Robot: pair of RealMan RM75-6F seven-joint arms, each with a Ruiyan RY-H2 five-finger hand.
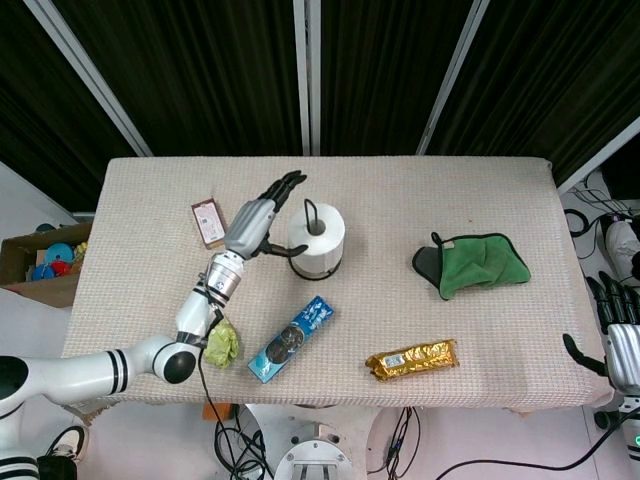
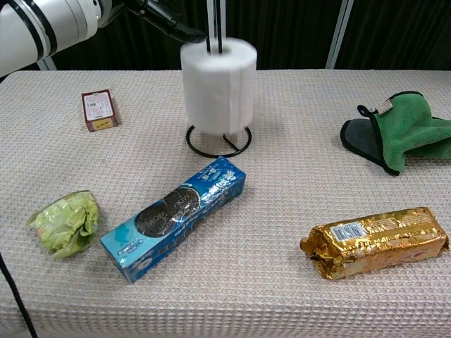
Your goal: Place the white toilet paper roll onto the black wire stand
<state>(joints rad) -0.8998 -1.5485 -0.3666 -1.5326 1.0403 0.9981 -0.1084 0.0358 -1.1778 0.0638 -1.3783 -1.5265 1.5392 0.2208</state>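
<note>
The white toilet paper roll point(image 1: 318, 240) point(image 2: 217, 88) is threaded on the black wire stand point(image 1: 311, 209) point(image 2: 242, 143), low on its post near the round base, and looks motion-blurred in the chest view. The post rises through the roll's core. My left hand point(image 1: 257, 222) point(image 2: 167, 17) is just left of the roll with its fingers spread, holding nothing; a fingertip stays close to the roll's side. My right hand point(image 1: 620, 345) hangs off the table's right edge, fingers extended and empty.
A blue cookie box point(image 1: 291, 339) point(image 2: 173, 217) lies in front of the stand. A green crumpled bag point(image 1: 219, 343) point(image 2: 65, 222), a small red box point(image 1: 206, 221) point(image 2: 99, 110), a gold packet point(image 1: 412, 358) point(image 2: 377, 241) and a green mitt point(image 1: 475, 262) point(image 2: 405, 130) lie around.
</note>
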